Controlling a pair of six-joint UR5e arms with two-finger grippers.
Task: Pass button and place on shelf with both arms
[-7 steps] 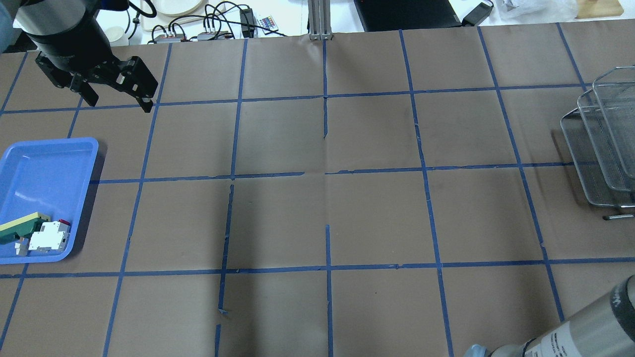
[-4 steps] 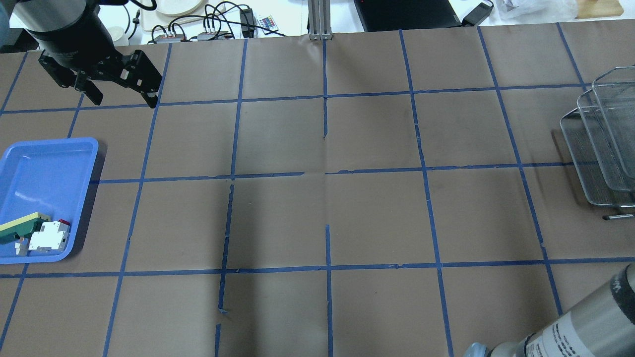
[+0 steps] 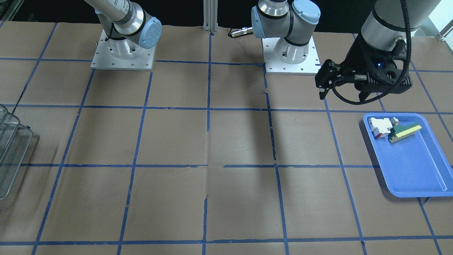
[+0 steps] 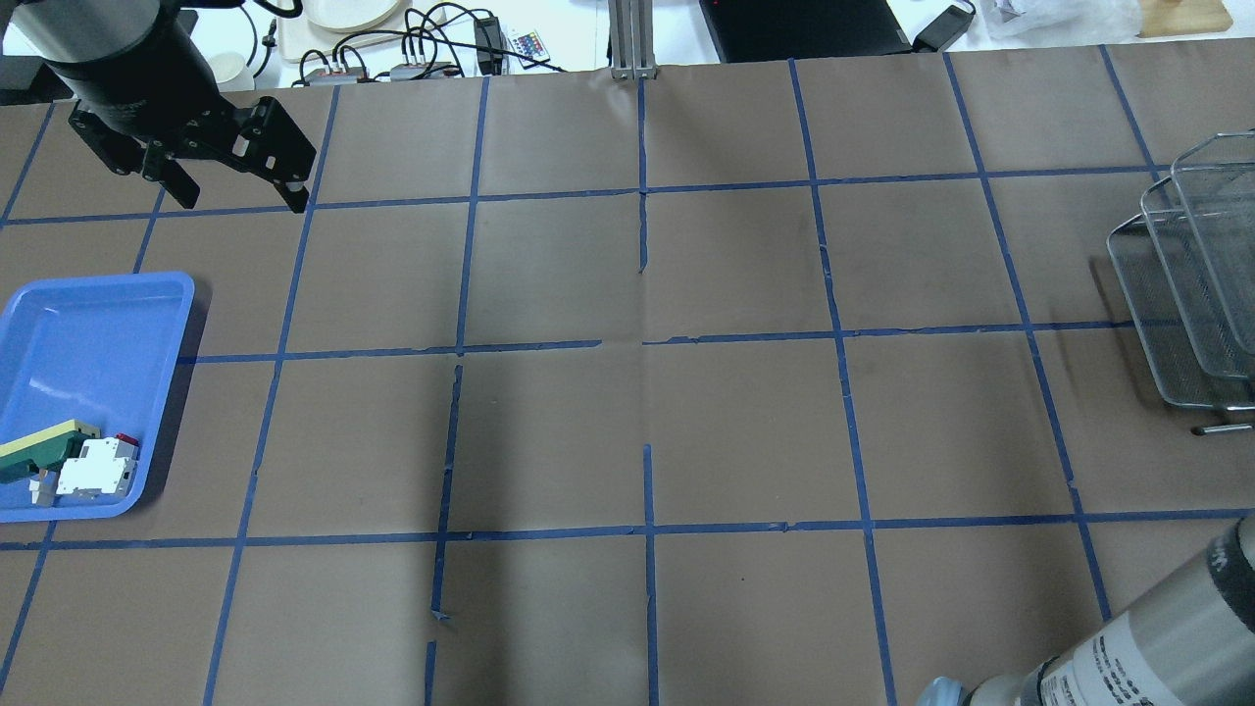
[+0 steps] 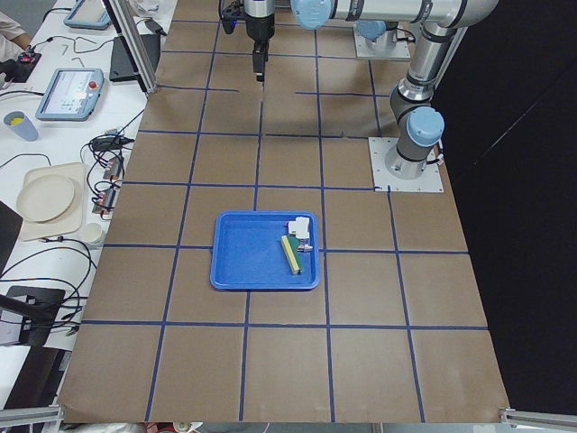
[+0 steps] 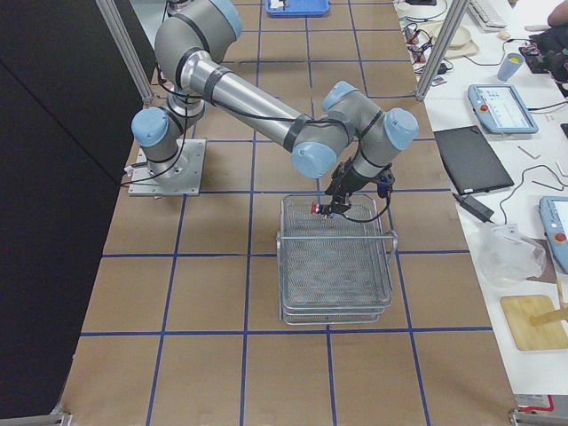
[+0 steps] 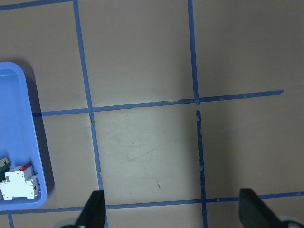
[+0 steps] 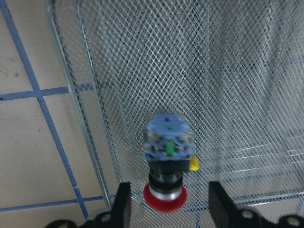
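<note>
Button [image 8: 167, 142] is sitting dead centre in the right wrist view, red cap turned away from the camera and grey-blue body pointing towards it. The silver mesh of the shelf [image 8: 228, 71] is spreading out all around and behind it. The right gripper [image 8: 169, 187] is standing with its jaws parted, one finger on either side of the red cap. Mesh is showing through the gaps on both sides, so it is gripping nothing. Whether the button is actually resting on the mesh, I cannot tell. From the right-side camera, the red cap is showing at the rack's far end, just off the gripper's tips, and the near arm is bending down over the top basket. Over on the other side, the left gripper [image 4: 240, 194] is hanging above the brown table [image 4: 745, 412], well apart from the shelf, with its fingers spread wide and holding nothing. The blue tray [image 4: 98, 279] is lying near it, carrying the white-and-red block [image 4: 95, 469] and the green-and-yellow wedge [image 4: 39, 446] side by side in one corner.
</note>
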